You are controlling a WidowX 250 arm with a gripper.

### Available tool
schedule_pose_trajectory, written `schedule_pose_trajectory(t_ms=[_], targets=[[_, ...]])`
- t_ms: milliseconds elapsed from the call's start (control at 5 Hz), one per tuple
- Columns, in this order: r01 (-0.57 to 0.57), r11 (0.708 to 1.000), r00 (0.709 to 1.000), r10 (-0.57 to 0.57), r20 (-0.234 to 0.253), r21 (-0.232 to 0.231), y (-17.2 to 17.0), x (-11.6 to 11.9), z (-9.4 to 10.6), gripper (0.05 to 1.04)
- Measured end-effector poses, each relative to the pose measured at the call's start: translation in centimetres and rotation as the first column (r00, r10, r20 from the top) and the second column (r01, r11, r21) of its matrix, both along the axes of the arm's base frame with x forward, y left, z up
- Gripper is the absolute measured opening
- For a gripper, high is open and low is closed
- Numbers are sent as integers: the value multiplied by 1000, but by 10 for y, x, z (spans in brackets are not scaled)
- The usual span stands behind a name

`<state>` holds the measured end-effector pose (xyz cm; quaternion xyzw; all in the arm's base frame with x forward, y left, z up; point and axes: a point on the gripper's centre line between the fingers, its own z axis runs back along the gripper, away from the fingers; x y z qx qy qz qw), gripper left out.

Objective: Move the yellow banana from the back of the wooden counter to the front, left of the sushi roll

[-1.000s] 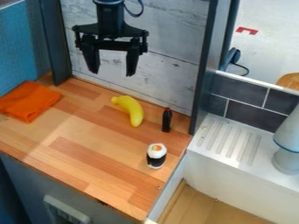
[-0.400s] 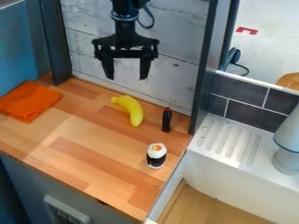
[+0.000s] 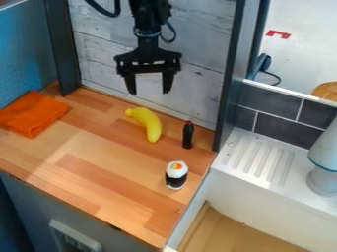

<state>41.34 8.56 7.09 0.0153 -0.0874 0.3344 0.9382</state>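
An orange folded cloth (image 3: 31,113) lies at the left of a wooden counter (image 3: 99,189). Further right, a black gripper (image 3: 150,92) hangs with its two fingers spread, holding nothing, above a yellow toy banana (image 3: 148,124), its nearest item. Right of the banana stands a small dark bottle (image 3: 188,135) with a red top; in front of it, a toy sushi roll (image 3: 176,175) sits upright.

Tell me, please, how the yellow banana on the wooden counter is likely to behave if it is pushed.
The banana would probably rock or swivel rather than roll far, as its body is curved. Its smooth, evenly coloured surface suggests a stiff toy that may slide on the flat wooden counter. It could nudge the slim, upright dark bottle beside it, which looks apt to tip.
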Motion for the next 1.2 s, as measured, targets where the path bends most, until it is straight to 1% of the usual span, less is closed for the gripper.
schedule_pose_trajectory(t_ms=[200,400,600,800,1000,1200], targets=[[-11,1000,1000,11,-11,-18,0,13,-19,1001],[-25,999,1000,24,-20,-21,1,16,-29,1001],[-25,1000,999,25,-27,-7,3,15,-30,1001],[-24,1000,996,24,-80,1,5,10,-50,1001],[-20,1000,996,21,-88,6,7,9,-53,1001],[-33,999,995,35,-97,19,16,5,-58,964]])
